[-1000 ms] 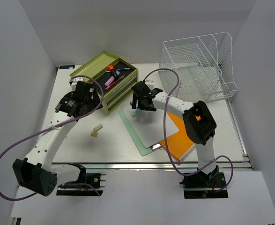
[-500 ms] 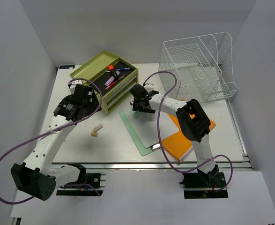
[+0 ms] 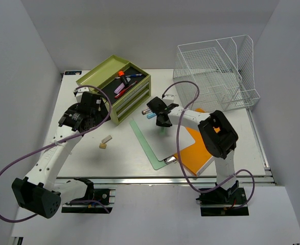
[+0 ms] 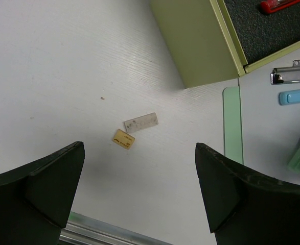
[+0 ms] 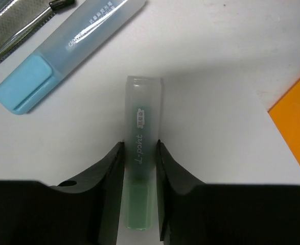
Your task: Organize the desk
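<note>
The white desk (image 3: 83,153) carries everything. My right gripper (image 3: 162,118) is low over its middle. In the right wrist view the right gripper (image 5: 139,145) is shut on a green highlighter (image 5: 143,112) that lies on the desk (image 5: 216,76), one finger pressed to each side. A blue highlighter (image 5: 63,56) lies just beyond it, also seen from above as the blue highlighter (image 3: 151,115). My left gripper (image 4: 138,153) hangs open above the desk (image 4: 63,76), holding nothing; from above the left gripper (image 3: 87,120) is left of the drawer box.
An olive drawer box (image 3: 116,87) with pens in its top tray stands at the back. A white wire rack (image 3: 216,76) fills the back right. A green clipboard (image 3: 144,140), an orange notebook (image 3: 201,148) and two eraser pieces (image 4: 134,130) lie on the desk.
My right gripper has closed from wide open onto the green highlighter and shifted a little right. The left arm has barely moved.
</note>
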`<act>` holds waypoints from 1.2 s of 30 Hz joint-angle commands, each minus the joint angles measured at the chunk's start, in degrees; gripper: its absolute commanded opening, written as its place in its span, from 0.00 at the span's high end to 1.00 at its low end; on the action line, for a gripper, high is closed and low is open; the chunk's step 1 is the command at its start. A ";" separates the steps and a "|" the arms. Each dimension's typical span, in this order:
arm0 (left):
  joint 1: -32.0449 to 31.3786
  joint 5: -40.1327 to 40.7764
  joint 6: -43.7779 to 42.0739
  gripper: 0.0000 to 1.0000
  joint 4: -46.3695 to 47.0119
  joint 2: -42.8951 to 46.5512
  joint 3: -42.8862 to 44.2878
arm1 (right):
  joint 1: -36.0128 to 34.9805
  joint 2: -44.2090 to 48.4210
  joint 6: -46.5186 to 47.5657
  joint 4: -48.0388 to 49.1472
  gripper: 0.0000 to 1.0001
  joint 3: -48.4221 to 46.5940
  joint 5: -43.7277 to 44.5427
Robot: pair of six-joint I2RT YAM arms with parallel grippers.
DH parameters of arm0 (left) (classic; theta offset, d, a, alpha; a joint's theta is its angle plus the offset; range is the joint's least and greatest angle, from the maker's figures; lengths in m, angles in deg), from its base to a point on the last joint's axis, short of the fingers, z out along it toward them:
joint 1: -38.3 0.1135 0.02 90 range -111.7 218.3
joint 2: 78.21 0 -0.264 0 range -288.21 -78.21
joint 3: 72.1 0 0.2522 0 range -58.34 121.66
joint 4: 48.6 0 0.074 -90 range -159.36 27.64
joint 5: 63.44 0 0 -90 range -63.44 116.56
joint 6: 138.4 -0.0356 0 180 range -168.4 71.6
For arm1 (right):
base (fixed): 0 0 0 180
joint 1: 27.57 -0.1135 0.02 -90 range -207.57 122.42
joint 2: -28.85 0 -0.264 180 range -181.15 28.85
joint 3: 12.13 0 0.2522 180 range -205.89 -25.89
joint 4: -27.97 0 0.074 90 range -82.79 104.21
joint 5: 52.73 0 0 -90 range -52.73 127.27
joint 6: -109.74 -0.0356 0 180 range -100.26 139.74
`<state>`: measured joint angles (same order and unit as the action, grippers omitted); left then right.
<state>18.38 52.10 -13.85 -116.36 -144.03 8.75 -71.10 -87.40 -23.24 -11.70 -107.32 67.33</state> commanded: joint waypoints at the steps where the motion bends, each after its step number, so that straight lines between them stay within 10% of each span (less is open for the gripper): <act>1: 0.41 0.39 0.61 0.02 0.38 0.78 0.93 | 0.11 4.88 0.79 -0.81 0.93 -0.04 1.93; 11: 0.41 2.32 -0.71 0.02 1.00 -0.01 4.01 | 0.02 16.23 6.77 17.99 0.96 -6.71 -10.98; 28: 0.41 3.29 0.00 0.02 0.56 2.01 4.19 | -2.53 -10.75 -4.22 28.55 0.94 -39.77 -14.25; 36: 0.41 2.33 -0.27 0.02 1.70 0.96 4.28 | -2.61 -7.78 -1.50 26.44 0.55 -37.67 -14.34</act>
<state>18.38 54.22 -14.29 -115.88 -143.99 11.29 -73.84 -100.21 -26.15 11.97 -144.11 51.70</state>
